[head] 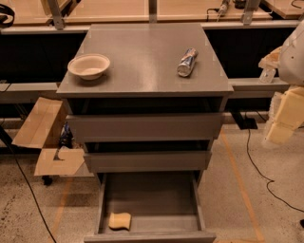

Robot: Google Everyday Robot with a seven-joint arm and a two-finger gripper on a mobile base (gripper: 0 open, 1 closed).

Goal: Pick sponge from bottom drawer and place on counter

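Three grey metal drawers under one counter point(142, 50), camera view. Counter: flat matte grey top, upper centre of the frame. It carries a pale bowl point(89, 65), upright at its left side, and a metallic can point(187, 61) lying on its side at the right, the two well apart. Top drawer point(145, 127) and middle drawer point(147, 161): centre of the frame, plain flat fronts, a dark gap above each, contents hidden. Bottom drawer point(156, 197): lower centre, pulled far out, a shallow open tray with a bare grey floor. Sponge point(119, 220): pale yellow, wavy-sided, lying flat inside the bottom drawer at its front left corner, near the left wall and just behind the drawer front. Gripper point(284, 118): pale yellow, at the right edge of the frame at mid-height, beside the cabinet at about the level of the top drawer, well apart from the sponge; whether it is spread or closed cannot be told. Cardboard box point(42, 126): flaps open, on the floor at the left of the cabinet. Black cable point(251, 159): trailing over the speckled floor, lower right. Light wooden tabletops point(109, 9): along the upper edge of the frame, behind the cabinet.
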